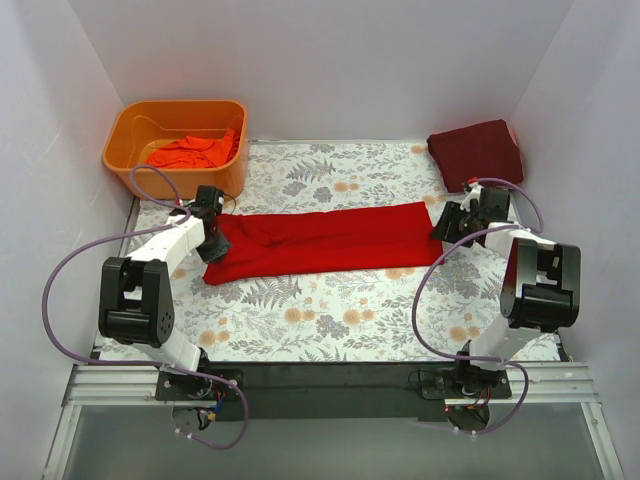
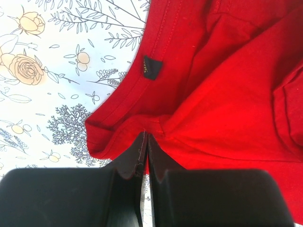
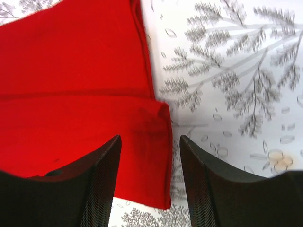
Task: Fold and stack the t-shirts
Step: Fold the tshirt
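We view from top external camera: high above red t-shirt (image 1: 320,240), set back beyond its near long edge, tilted down and forward; far off, whole shirt sits mid-view. From left wrist camera: at shirt's left end, very near, looking down past left gripper (image 2: 145,138) onto neckline and dark label (image 2: 152,69). From right wrist camera: at shirt's right end, equally near, looking down through right gripper (image 3: 149,139) onto folded corner. Each wrist view shares its shirt end and floral table cover (image 1: 330,300) with top view; wrist views cover opposite ends.
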